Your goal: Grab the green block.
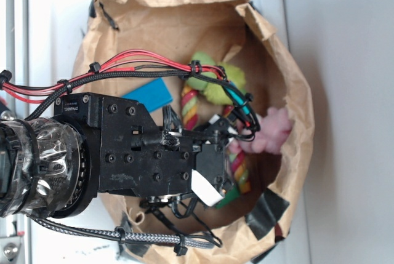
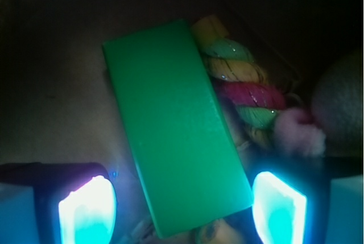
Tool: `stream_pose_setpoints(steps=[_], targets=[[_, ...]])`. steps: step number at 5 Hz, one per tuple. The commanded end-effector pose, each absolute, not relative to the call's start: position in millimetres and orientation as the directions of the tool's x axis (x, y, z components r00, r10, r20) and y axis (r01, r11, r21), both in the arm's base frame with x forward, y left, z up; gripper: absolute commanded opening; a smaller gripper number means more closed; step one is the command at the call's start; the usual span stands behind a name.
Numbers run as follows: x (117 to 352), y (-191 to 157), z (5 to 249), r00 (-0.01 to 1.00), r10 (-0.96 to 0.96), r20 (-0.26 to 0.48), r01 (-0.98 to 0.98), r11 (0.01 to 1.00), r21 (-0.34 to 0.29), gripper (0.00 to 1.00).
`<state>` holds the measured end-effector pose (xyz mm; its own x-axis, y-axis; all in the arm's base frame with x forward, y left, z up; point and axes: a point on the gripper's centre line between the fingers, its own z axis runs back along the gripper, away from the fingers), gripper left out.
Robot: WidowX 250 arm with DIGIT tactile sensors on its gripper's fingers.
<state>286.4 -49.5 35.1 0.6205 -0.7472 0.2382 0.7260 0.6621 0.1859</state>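
Brown paper bag (image 1: 289, 92) fills my exterior view, its rolled rim patched with black tape, sitting on a white desk (image 1: 345, 42). My arm reaches down into it, cables tied along its back, and the pincer (image 1: 225, 175) is deep among the contents.

From the wrist camera I see the green block (image 2: 173, 122) lying flat on the bag floor, its long axis slanting from upper left to lower right. The pincer (image 2: 182, 207) is spread apart, its two glowing pads (image 2: 88, 210) standing on either side of the block's near end; neither pad touches it that I can tell. In the exterior view only a sliver of the block (image 1: 228, 197) shows beneath the pincer.

A striped rope (image 2: 239, 79) in yellow, green and pink lies against the block's right edge. Just beyond it sits a pink plush (image 1: 274, 130). A lime plush (image 1: 218, 79) rests at the far side of the bag, and a blue block (image 1: 148, 96) lies near it, partly under my cables and well apart from the green one.
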Motion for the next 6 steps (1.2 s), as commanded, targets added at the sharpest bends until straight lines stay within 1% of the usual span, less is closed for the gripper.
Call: stream_pose_setpoints(steps=[1,2,3,6], targets=[[294.9,-59.5,50.2,0.606,-0.751,0.262,0.727,0.657,0.200,1.00],[297.6,-59.5,51.2,0.613,-0.745,0.261,0.723,0.663,0.195,1.00],[303.1,-57.6,55.0,0.627,-0.733,0.265,0.715,0.676,0.180,0.00],[302.9,-57.6,54.9,0.629,-0.728,0.271,0.709,0.681,0.184,0.00]])
